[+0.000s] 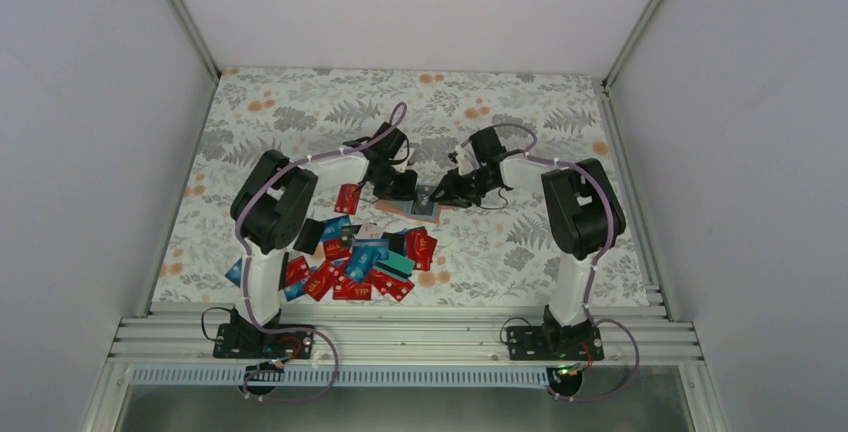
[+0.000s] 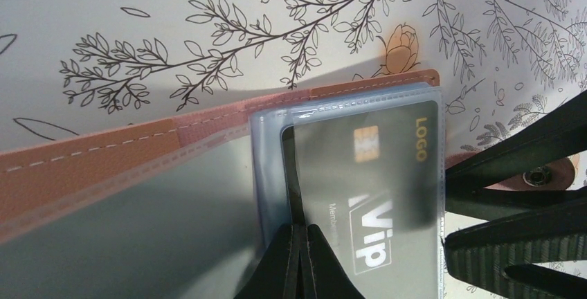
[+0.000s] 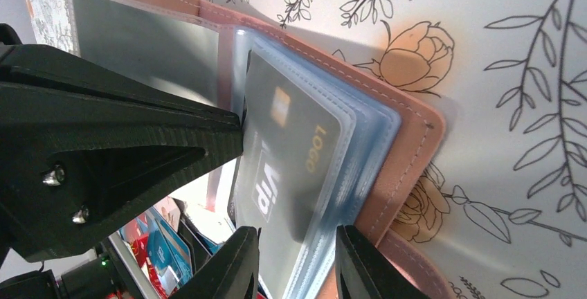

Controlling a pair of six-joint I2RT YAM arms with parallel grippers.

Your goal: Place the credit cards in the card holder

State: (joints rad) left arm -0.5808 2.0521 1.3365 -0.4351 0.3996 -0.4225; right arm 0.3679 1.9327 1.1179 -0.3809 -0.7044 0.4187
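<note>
Many credit cards (image 1: 360, 262) in a loose overlapping heap on the table (image 1: 300, 102), near side, closer to the left arm; one red card (image 1: 348, 197) apart from the heap, just beside the left gripper (image 2: 302, 233). Open card holder (image 1: 425, 204) lying mid-table between both grippers, tan cover down, clear sleeves (image 3: 374, 126) fanned up. One black card (image 2: 387, 174) with gold chip and VIP print sitting in the top sleeve, looks almost fully home. Handling, as a guess: cards thin, light, stiff and glossy, so slippery flat on the table and awkward to lift out of a heap. Best pinched by a short edge or an overhanging corner, then fed in edge-first. Card holder soft and floppy, sleeves limp and slick, likely to skate or fold shut unless pinned. Best held at the sleeve stack's free edge, away from the sleeve mouth. Left gripper fully closed, tips right at the black card's edge by the sleeve mouth; can't tell whether pinching the card or just nudging it. Right gripper (image 3: 297, 233) part-way open, fingers (image 3: 235, 264) either side of the sleeve stack and touching it, but not clamping the card holder's pages.
</note>
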